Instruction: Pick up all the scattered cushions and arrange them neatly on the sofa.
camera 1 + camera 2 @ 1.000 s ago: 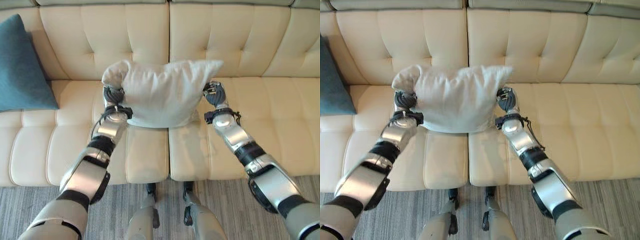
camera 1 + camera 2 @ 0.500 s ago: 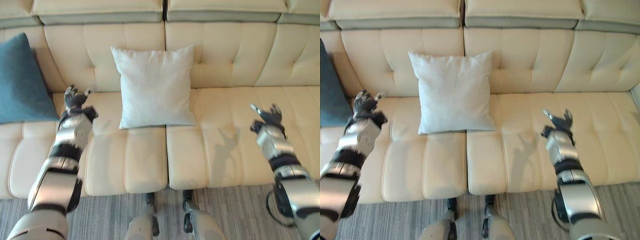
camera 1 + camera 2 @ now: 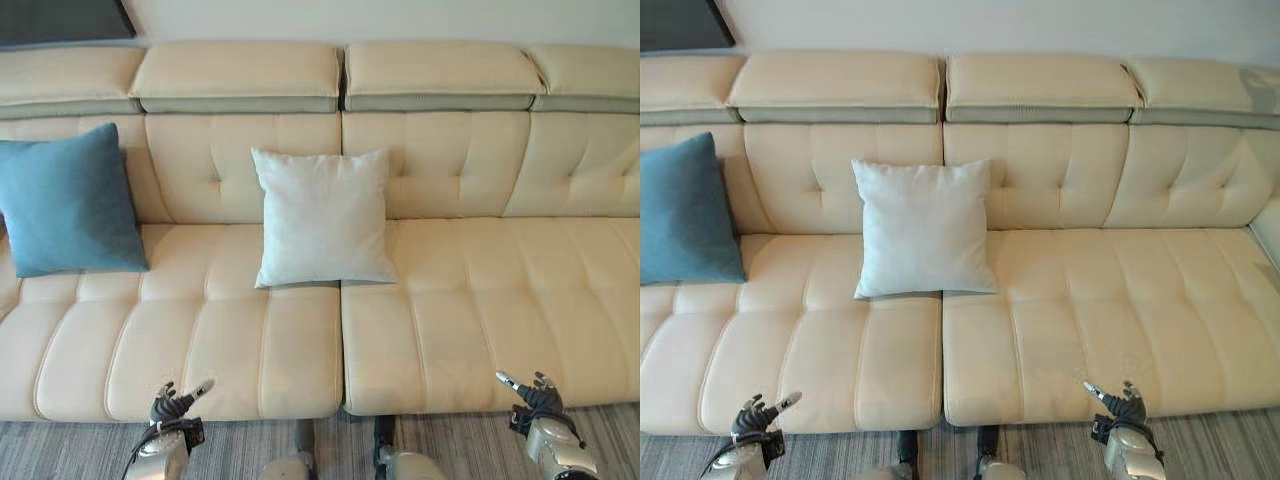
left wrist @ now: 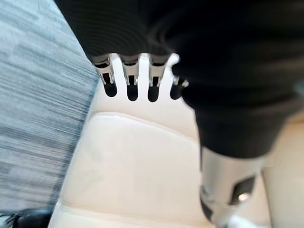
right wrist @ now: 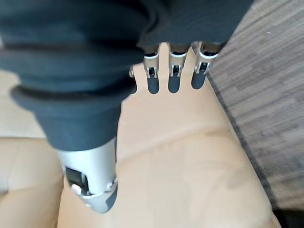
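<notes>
white cushion (image 3: 322, 216) propped upright mid sofa (image 3: 480, 310), blue cushion (image 3: 70, 200) far left, left hand (image 3: 172, 405) and right hand (image 3: 535, 397) empty, fingers apart

From my head camera, the blue cushion (image 3: 685, 212) is cut off by the picture's left edge. The white cushion (image 3: 322, 217) hides the sofa (image 3: 480, 300) backrest behind it. My left hand (image 3: 172, 406) and right hand (image 3: 535, 396) sit low, their arms cropped by the bottom edge.

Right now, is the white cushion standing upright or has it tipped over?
Upright. The white cushion stands on its bottom edge on the sofa seat, leaning against the backrest, with neither hand on it.
</notes>
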`<state>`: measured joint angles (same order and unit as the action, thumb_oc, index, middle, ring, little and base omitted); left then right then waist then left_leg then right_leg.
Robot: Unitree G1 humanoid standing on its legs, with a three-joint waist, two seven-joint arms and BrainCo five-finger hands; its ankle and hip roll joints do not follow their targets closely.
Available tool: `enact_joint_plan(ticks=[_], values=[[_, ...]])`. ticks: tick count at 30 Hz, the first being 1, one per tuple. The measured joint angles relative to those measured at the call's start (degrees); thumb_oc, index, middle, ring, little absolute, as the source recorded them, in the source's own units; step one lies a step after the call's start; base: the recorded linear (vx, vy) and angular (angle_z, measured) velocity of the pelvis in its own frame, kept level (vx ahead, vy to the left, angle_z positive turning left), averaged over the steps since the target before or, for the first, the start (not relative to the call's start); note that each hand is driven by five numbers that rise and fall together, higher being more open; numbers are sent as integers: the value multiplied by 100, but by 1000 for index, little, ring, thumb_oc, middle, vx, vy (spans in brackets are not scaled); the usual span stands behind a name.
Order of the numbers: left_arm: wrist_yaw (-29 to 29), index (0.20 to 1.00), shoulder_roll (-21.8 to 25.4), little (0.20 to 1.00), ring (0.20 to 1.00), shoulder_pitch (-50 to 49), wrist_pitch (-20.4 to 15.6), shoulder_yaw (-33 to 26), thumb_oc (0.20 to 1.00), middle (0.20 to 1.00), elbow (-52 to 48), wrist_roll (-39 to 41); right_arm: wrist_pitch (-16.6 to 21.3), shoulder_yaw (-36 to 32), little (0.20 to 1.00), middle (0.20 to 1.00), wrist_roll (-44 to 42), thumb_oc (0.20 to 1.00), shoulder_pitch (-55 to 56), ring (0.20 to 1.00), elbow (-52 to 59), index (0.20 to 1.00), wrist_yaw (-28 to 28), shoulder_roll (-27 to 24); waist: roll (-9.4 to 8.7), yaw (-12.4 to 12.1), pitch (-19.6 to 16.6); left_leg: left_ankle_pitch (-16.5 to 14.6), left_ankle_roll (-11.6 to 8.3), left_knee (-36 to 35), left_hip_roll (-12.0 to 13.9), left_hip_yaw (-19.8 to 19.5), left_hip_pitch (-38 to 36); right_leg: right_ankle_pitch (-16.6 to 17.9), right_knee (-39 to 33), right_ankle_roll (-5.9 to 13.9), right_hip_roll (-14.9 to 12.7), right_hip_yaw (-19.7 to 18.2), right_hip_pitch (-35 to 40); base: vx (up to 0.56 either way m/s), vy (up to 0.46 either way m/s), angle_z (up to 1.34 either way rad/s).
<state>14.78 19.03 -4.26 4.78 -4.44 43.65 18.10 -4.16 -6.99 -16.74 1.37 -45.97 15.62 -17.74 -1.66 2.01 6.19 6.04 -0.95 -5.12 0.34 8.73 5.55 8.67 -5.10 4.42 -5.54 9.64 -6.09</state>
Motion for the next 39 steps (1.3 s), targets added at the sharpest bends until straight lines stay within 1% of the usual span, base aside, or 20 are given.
enact_joint_plan(ticks=[5, 6, 8, 11, 13, 17, 18, 19, 21, 22, 25, 28, 29, 31, 32, 34, 35, 36, 37, 39], values=[[-29, 1000, -73, 1000, 1000, 139, 14, 316, 1000, 1000, 225, -141, -56, 427, 1000, 1000, 234, 1000, -78, 1000, -359, 1000, -93, 87, -78, 41, 19, 25, 175, 44, -76, 200, -64, 70, 35, 178, -120, -47, -12, -240, -14, -16], [-9, 1000, -107, 1000, 1000, 103, 1, 584, 1000, 1000, -72, -182, -24, 485, 1000, 1000, 325, 1000, -118, 1000, -368, 1000, -112, 129, 17, -11, 168, 180, 436, 60, 102, 370, -20, -228, 353, 218, -89, 42, -129, -189, -89, -41], [-33, 1000, -209, 1000, 1000, 131, -54, 631, 1000, 1000, -165, -174, -28, 691, 1000, 1000, 330, 1000, -226, 1000, -345, 1000, -210, 178, 204, -89, 283, 201, 487, 47, 406, 445, 24, -943, 1996, 175, 9, 193, -534, -134, -115, -41], [-60, 1000, -187, 1000, 1000, 66, -53, 586, 1000, 1000, -182, -173, -24, 716, 1000, 1000, 341, 1000, -200, 1000, -302, 1000, -255, 216, 122, -94, 244, 165, 434, 39, 395, 443, 32, -1434, 2458, 186, -94, 157, -340, -162, -168, -7], [-157, 1000, -121, 1000, 1000, -188, -57, 424, 1000, 1000, -420, -122, -14, 882, 1000, 1000, 628, 1000, -6, 1000, 178, 1000, -413, 161, -182, -175, 112, 304, 302, 51, 317, 482, 118, -1914, 1637, 141, -49, -6, 517, -212, -191, -13], [-241, 1000, -302, 1000, 1000, -418, -52, 326, 1000, 1000, -518, -119, -22, 1091, 1000, 1000, 892, 1000, 408, 1000, 844, 1000, -568, -334, 351, -371, 186, 858, -278, 235, 944, 252, 490, -1413, 1194, -493, 774, 57, 475, -498, -372, 6], [-248, 1000, -281, 1000, 1000, -463, -53, 445, 1000, 1000, -520, -125, 2, 1111, 1000, 1000, 897, 1000, 489, 1000, 844, 1000, -608, -334, 390, -296, 209, 1095, -567, 457, 1015, -148, 801, -1470, 1410, -657, 947, 122, 337, -452, -217, 77], [-301, 1000, -252, 1000, 1000, -518, 9, 450, 1000, 1000, -646, -124, -68, 1052, 1000, 1000, 958, 1000, 633, 1000, 788, 1000, -599, -266, 120, -270, 388, 1233, -1207, 386, 950, -343, 726, -1763, 1741, -1003, 850, 186, 91, -363, -137, 95], [-325, 1000, -273, 1000, 1000, -667, 63, 549, 1000, 1000, -569, -130, -80, 1133, 1000, 1000, 1003, 1000, 572, 1000, 806, 1000, -626, -294, 21, -271, 413, 789, -819, 389, 661, -420, 299, -1514, 1707, -1157, 790, 160, -28, -364, -119, 18], [-352, 1000, -299, 1000, 1000, -622, 82, 525, 1000, 1000, -470, -131, -112, 1165, 1000, 1000, 1010, 1000, 367, 1000, 796, 1000, -622, -282, -44, -263, 483, 108, -516, 802, 419, -515, 149, -1293, 1557, -1116, 737, 88, -50, -178, -24, -16], [-367, 1000, -349, 1000, 1000, -441, 94, 458, 1000, 1000, -481, -129, -126, 1306, 1000, 1000, 1011, 1000, 164, 1000, 814, 1000, -651, -266, -122, -174, 534, -551, -223, 1148, 148, -514, -277, -851, 981, -913, 736, -50, 27, -62, 40, -7], [-392, 1000, -376, 1000, 1000, -255, 94, 450, 1000, 1000, -503, -127, -127, 1300, 1000, 1000, 1014, 1000, 33, 1000, 806, 1000, -650, -188, -117, -80, 554, -648, -140, 441, 49, -401, -992, -673, 279, -552, 808, -8, 327, 11, 87, 6], [-406, 1000, -401, 1000, 1000, -203, 86, 533, 1000, 1000, -543, -135, -127, 1299, 1000, 1000, 1016, 1000, -30, 1000, 717, 1000, -649, -144, 21, -58, 528, -604, -127, -29, 160, -360, -1227, -1176, 349, -188, 826, 425, 277, -47, 91, 10], [-423, 1000, -424, 1000, 1000, -170, 57, 707, 1000, 1000, -836, -149, -127, 1290, 1000, 1000, 1021, 1000, -25, 1000, 725, 1000, -651, -249, 273, -49, 487, -591, -111, 15, 643, -390, -1176, -1357, 1246, -736, 811, 514, -234, -38, 79, 16], [-427, 1000, -466, 1000, 1000, 41, 65, 729, 1000, 1000, -649, -181, -149, 1256, 1000, 1000, 1062, 1000, -35, 1000, 635, 1000, -635, -238, 169, -89, 549, -708, -420, -18, 641, -460, -1143, -865, 1201, -888, 799, 543, -342, 10, 111, 7], [-430, 1000, -456, 1000, 1000, 8, 103, 717, 1000, 1000, -631, -186, -127, 1273, 1000, 1000, 1066, 1000, -54, 1000, 717, 1000, -638, -159, 51, -84, 522, -785, -294, 16, 400, -401, -1052, -902, 733, -671, 806, 388, -280, 7, 127, -25], [-443, 1000, -560, 1000, 1000, -161, 121, 692, 1000, 1000, -672, -203, -123, 1262, 1000, 1000, 1109, 1000, -145, 1000, 718, 1000, -642, -179, 337, -139, 530, -884, -73, -16, 516, -356, -1002, -1263, 767, -406, 960, 583, -284, -5, 97, -47], [-449, 1000, -583, 1000, 1000, -204, 113, 680, 1000, 1000, -738, -241, -144, 1243, 1000, 1000, 1110, 1000, -174, 1000, 663, 1000, -642, -161, 431, -167, 589, -622, -211, -5, 656, -284, -988, -1464, 1819, -815, 902, 516, -583, 2, 90, -1], [-470, 1000, -484, 1000, 1000, -243, 119, 729, 1000, 1000, -759, -343, -171, 1280, 1000, 1000, 1117, 1000, 98, 1000, 702, 1000, -656, -99, 126, -43, 450, -648, -179, 10, 366, -359, -976, -1866, 2314, -427, 387, 189, -568, 4, 116, 14], [-474, 1000, -457, 1000, 1000, -384, 135, 690, 1000, 1000, -648, -352, -215, 1277, 1000, 1000, 1135, 1000, 266, 1000, 671, 1000, -657, -88, 51, -101, 377, -693, -162, 26, 388, -349, -1029, -1300, 1611, -400, 535, 159, -246, 5, 79, -10]])
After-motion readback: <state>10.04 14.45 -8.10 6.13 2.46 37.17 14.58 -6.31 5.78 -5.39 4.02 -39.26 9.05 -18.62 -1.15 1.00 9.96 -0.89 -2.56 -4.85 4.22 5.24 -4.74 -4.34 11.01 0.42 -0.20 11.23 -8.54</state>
